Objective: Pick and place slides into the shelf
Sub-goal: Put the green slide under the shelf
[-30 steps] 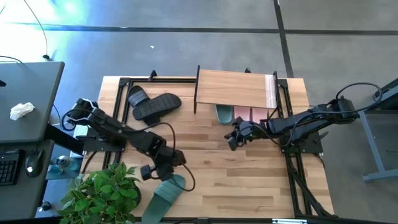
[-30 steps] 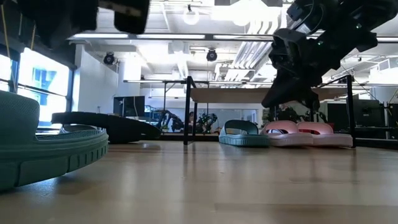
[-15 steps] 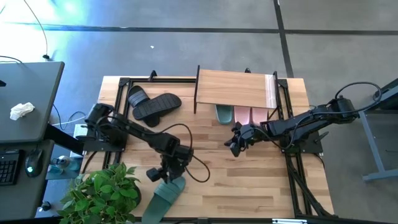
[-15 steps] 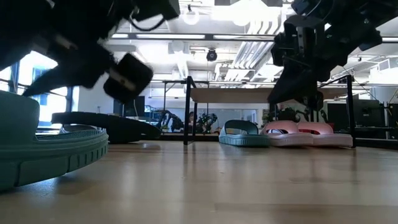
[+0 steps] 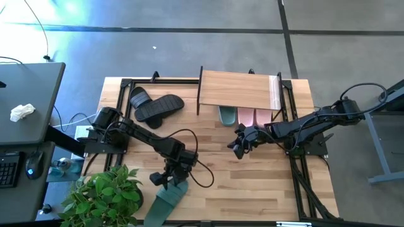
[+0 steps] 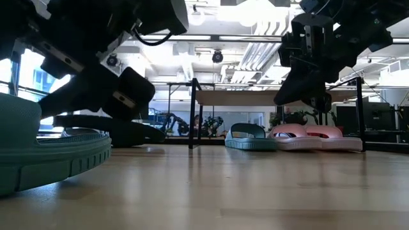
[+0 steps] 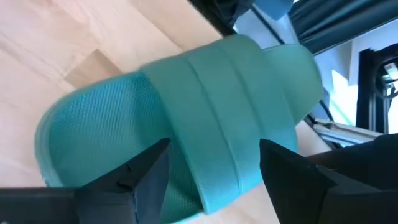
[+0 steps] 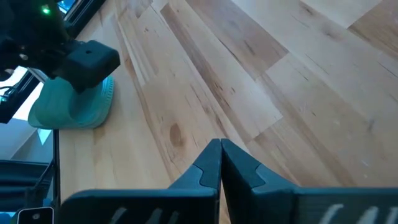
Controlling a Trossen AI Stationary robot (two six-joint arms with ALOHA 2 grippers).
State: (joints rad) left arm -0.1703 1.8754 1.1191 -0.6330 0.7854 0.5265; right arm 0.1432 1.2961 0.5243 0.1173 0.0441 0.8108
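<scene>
Right now the left claw hangs spread open directly over a dark green slide at the tabletop's near edge. Right claw is pinched shut, empty, mid-tabletop just in front of the shelf. One green slide and the pink pair sit under the shelf; the black pair lies beside it.

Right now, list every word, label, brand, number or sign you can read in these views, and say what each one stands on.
None can be read.
The dark green slide under the left gripper shows only ribs and a dotted footbed, no brand.
The shelf, the pink slides and the black slides show no print.
The desk beside the table shows no readable lettering.
</scene>
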